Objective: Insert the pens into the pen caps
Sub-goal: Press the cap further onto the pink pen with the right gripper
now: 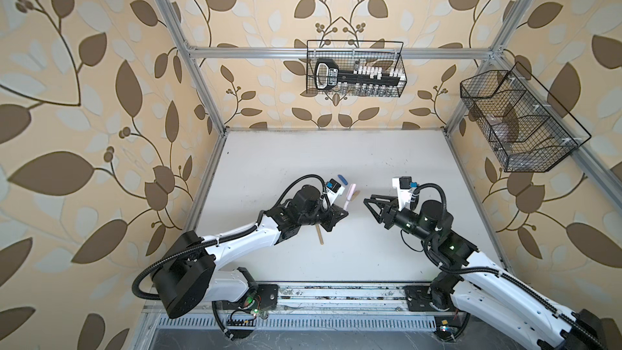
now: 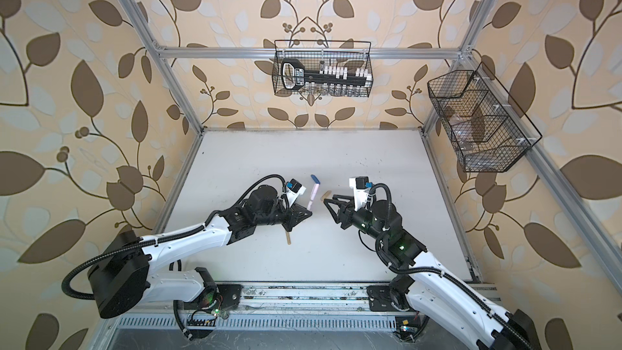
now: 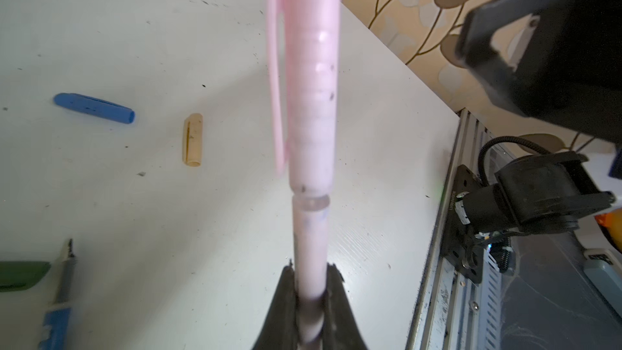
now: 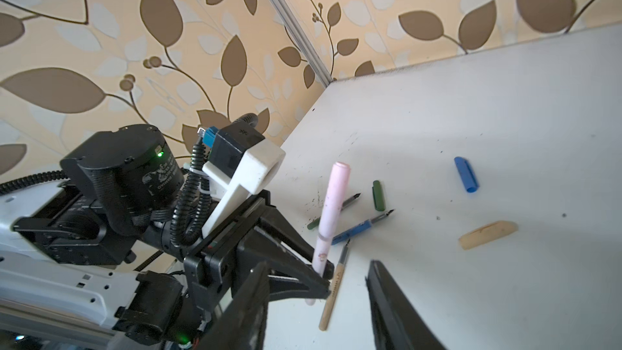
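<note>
Pink pair looks done. Your left pincer [image 3: 311,274] is clamped narrow on the lower barrel of the pink pen [image 3: 311,230] and holds it up off the tabletop [image 1: 303,163]. The pink cap [image 3: 311,79] sits over the tip end, clip to one side. A thin clear ring shows at the seam; you can't tell from here whether the cap is pushed fully home.

Your right pincer [image 1: 371,210] stands wide and empty, near the pink pen but apart from it.

Three pairs left, all loose on the tabletop:
- blue cap [image 4: 466,175], alone and farthest back
- tan cap [image 4: 488,234], lying flat, well apart from its pen
- green cap [image 4: 378,195], just beside the nib ends of two pens
- blue pen [image 4: 356,230] and green pen [image 4: 314,223], lying close together, partly behind the pink pen in the right wrist view
- tan pen [image 4: 333,291], just by the left pincer, on the near side

Tally: about one in four. Before you move on, the pink pen has to be set down. The crowded green and blue pens look the fiddliest to pick cleanly.
</note>
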You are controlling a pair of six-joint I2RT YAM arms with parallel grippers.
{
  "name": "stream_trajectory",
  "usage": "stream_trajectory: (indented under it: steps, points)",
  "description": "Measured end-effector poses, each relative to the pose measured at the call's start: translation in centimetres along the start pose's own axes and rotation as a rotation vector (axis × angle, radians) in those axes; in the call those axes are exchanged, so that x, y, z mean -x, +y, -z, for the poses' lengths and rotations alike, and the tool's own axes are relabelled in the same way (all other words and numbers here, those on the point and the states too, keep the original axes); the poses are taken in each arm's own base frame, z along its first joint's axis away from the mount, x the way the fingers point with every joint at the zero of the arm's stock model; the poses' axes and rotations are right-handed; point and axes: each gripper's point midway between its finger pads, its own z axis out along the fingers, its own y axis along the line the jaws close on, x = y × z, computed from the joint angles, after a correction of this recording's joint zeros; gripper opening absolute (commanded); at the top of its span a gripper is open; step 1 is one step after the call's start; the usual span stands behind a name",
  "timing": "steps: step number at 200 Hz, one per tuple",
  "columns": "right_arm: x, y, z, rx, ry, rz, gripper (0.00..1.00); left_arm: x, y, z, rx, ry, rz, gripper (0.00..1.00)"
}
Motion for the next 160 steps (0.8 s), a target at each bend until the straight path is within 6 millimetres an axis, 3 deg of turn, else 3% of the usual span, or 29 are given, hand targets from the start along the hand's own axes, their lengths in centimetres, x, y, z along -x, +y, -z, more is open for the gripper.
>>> stream_trajectory:
  steps: [38, 62, 87, 126, 160]
  points:
    - [1.3, -0.6, 1.2, -0.040, -0.056, 0.010, 0.63, 0.6, 0.2, 1.3, 0.034, -0.051, -0.024, 0.00]
    - [-0.1, -1.3, -0.1, -0.047, 0.014, -0.004, 0.67, 0.9, 0.1, 1.4, 0.032, -0.061, -0.027, 0.00]
    - [-1.2, -0.6, -1.9, -0.003, 0.109, -0.017, 0.68, 1.0, 0.0, 1.4, 0.030, -0.065, -0.028, 0.00]
    - [0.4, 1.5, -3.1, 0.071, 0.121, -0.009, 0.69, 1.0, 0.0, 1.4, 0.026, -0.065, -0.029, 0.00]
    - [1.1, 1.8, -3.8, 0.074, 0.120, -0.008, 0.68, 1.0, -0.1, 1.4, 0.024, -0.066, -0.029, 0.00]
